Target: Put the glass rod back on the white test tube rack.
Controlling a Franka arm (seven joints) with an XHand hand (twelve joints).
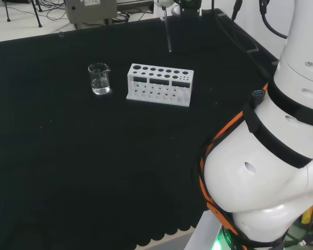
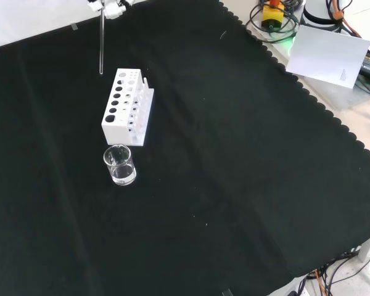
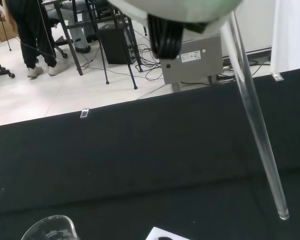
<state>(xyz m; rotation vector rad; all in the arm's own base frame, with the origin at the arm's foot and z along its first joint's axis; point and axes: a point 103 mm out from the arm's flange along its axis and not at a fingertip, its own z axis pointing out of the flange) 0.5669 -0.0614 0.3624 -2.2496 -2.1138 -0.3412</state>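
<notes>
The robot hand (image 2: 111, 7) is seen at the top edge of the front view, where a small white and black part of it grasps the upper end of the thin clear glass rod (image 2: 102, 42). The rod hangs nearly upright from it, its lower tip in the air above the surface (image 2: 234, 185) covered with black cloth. In the front view this tip is just beyond the far end of the white plastic test tube rack with round holes (image 2: 128, 107), slightly to the left, apart from it. In the head view the rod (image 1: 168, 34) is seen behind the rack (image 1: 159, 84), toward its right end, and the robot hand (image 1: 169, 4) is cut off by the top edge.

In the wrist view the rod (image 3: 257, 125) runs slantwise across the picture to a rounded free tip, and a corner of the rack (image 3: 165, 234) and the rim of the small clear glass beaker (image 3: 50, 229) are shown. The beaker (image 2: 119, 165) stands just in front of the rack's near end in the front view, and to its left in the head view. No readable writing can be made out on the rack or beaker.
</notes>
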